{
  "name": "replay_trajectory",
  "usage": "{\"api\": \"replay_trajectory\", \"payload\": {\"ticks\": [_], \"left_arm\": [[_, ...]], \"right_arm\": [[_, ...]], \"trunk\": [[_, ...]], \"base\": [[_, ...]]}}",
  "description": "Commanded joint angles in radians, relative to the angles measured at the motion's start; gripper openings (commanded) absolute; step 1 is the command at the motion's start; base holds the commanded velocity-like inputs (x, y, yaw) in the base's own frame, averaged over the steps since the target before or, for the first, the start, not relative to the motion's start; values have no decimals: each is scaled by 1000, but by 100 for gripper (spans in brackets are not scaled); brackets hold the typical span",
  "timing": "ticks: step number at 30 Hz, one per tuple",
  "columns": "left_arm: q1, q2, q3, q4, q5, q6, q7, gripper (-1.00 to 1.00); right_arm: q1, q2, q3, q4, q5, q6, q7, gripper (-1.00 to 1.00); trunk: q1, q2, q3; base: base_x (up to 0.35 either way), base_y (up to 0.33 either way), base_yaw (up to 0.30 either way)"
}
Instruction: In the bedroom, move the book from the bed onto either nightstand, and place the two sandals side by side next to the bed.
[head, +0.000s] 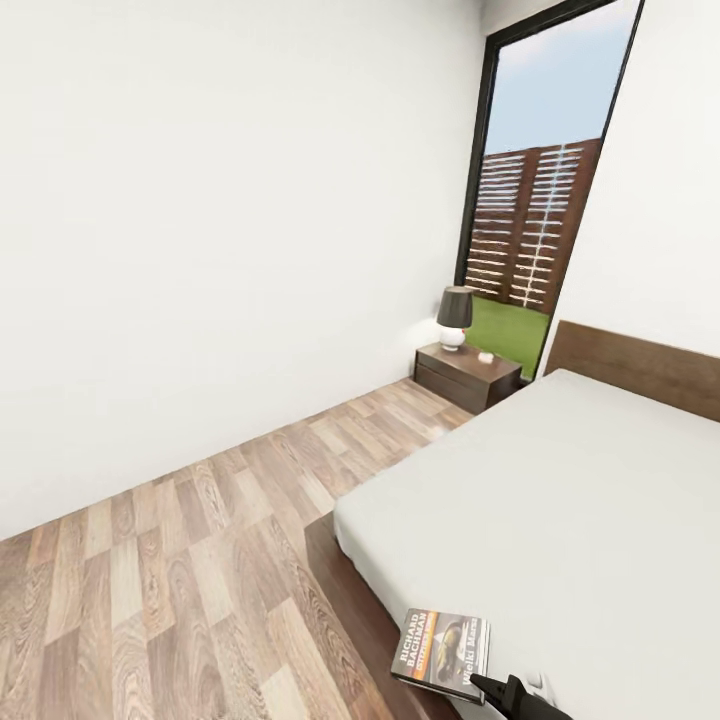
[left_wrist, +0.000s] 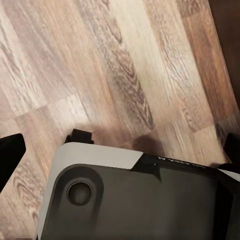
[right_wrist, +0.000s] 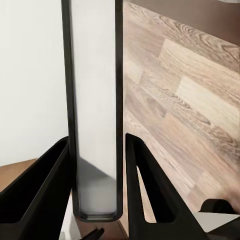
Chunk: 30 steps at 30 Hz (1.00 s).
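One book (head: 442, 653) held at the near corner of the bed (head: 560, 480), overhanging the mattress edge, pinched edge-on between the right gripper (right_wrist: 96, 200) fingers (right_wrist: 145, 190). One nightstand (head: 468, 375) beside the headboard, carrying one dark-shaded lamp (head: 454, 317) and one small white object (head: 486, 356). Left fingers (left_wrist: 10, 155) spread over plank floor (left_wrist: 115, 70). One tall window (head: 545, 170).

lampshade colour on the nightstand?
Dark grey lampshade on a white base, best in the head view.
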Motion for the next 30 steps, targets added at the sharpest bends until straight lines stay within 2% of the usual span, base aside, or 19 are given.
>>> {"api": "replay_trajectory", "payload": {"ticks": [1, 9, 12, 17, 30], "left_arm": [[-1, 0, -8, 2, 10, -3, -4, 100], [-1, 1, -6, 3, 12, -5, -4, 100], [-1, 1, -7, 0, 9, -6, -5, 100], [-1, 0, -8, 1, 8, -6, -6, 100], [-1, 0, -7, 0, 7, -6, -6, 100]], "right_arm": [[0, -1, 3, -1, -12, 9, 1, -100], [0, -4, 2, -1, -12, 8, 0, -100], [0, -29, 3, -1, -12, 9, 0, -100], [0, -41, 2, -1, -12, 9, 0, -100], [0, -43, 3, -1, -12, 8, -2, -100]], "trunk": [[0, -1, -1], [0, -1, -1], [0, -1, -1], [0, -1, -1], [0, -1, -1]], "base": [[0, 0, 294], [0, 0, 294], [0, 0, 294], [0, 0, 294], [0, 0, 294]]}}
